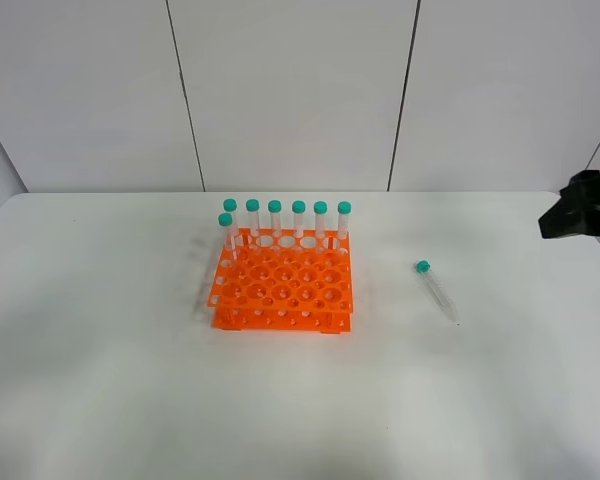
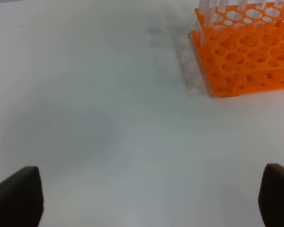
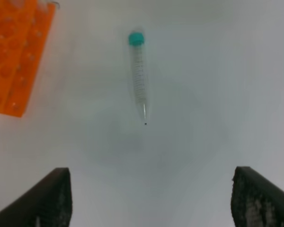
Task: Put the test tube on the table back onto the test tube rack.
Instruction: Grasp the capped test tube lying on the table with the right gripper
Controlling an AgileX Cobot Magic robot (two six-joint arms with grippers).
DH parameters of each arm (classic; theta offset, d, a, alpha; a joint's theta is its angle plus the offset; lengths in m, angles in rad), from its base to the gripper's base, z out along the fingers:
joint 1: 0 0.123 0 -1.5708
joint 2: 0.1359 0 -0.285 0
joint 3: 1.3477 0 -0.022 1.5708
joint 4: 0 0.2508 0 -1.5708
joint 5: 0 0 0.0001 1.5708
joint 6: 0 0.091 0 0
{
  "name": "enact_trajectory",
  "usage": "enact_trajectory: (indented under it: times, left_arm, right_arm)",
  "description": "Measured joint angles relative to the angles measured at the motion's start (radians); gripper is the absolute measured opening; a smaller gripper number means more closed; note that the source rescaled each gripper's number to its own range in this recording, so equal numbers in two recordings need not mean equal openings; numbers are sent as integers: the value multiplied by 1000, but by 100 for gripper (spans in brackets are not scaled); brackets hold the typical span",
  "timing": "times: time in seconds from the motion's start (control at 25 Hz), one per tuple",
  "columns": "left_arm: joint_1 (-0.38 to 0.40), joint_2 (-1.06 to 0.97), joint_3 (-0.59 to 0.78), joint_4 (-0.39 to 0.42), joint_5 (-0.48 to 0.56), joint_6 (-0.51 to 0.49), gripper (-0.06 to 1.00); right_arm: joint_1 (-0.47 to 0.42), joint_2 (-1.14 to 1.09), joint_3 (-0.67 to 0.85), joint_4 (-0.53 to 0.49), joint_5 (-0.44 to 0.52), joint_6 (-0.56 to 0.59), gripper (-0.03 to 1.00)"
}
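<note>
Test tube (image 1: 436, 290) lies flat on the table (image 1: 100, 400), right of the test tube rack (image 1: 282, 285) & well apart from it.
My right gripper (image 3: 156, 203) is spread wide, holding nothing, w/ the tube ahead of it; my left gripper (image 2: 146, 201) is likewise wide apart.

Teal-capped test tube (image 3: 138, 75) flat on white counter (image 3: 217, 71), twelve o'clock from wide-open end effector (image 3: 151, 175); orange rack (image 3: 14, 56) at ten o'clock.
</note>
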Motion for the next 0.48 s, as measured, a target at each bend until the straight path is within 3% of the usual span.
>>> enact_trajectory:
  times: [0.2, 0.48]
  left_arm:
    - [0, 0, 0, 0, 0, 0, 100]
    - [0, 0, 0, 0, 0, 0, 100]
  right_arm:
    - [79, 231, -118, -28, -21, -20, 97]
    - [154, 499, -247, -81, -35, 39, 97]
